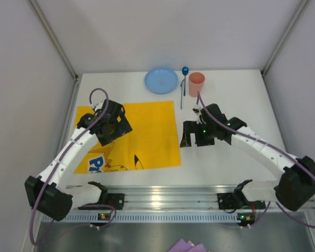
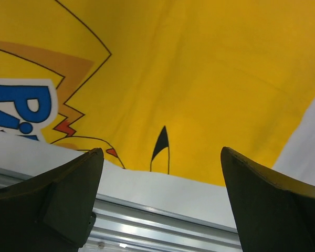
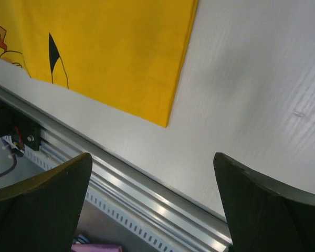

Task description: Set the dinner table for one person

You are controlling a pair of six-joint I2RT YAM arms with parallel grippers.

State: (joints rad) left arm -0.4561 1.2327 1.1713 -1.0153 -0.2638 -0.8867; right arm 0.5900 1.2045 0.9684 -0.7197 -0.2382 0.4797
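Note:
The dinner table [image 1: 236, 100] is a plain white tabletop. A yellow cartoon-printed placemat [image 1: 147, 131] lies flat on its left half. A light blue plate [image 1: 161, 80], a blue spoon [image 1: 184, 79] and a pink cup [image 1: 196, 83] stand at the far edge. My left gripper [image 1: 108, 137] is open and empty above the placemat's left part; its wrist view [image 2: 161, 155] shows the placemat [image 2: 199, 79] below. My right gripper [image 1: 192, 139] is open and empty above bare table just right of the placemat [image 3: 110, 47], and it also shows in the right wrist view [image 3: 152, 157].
An aluminium rail [image 1: 168, 197] runs along the near table edge and also shows in the right wrist view [image 3: 147, 199]. Grey walls enclose the table on the left, right and far sides. Purple items [image 1: 189, 245] lie below the near edge.

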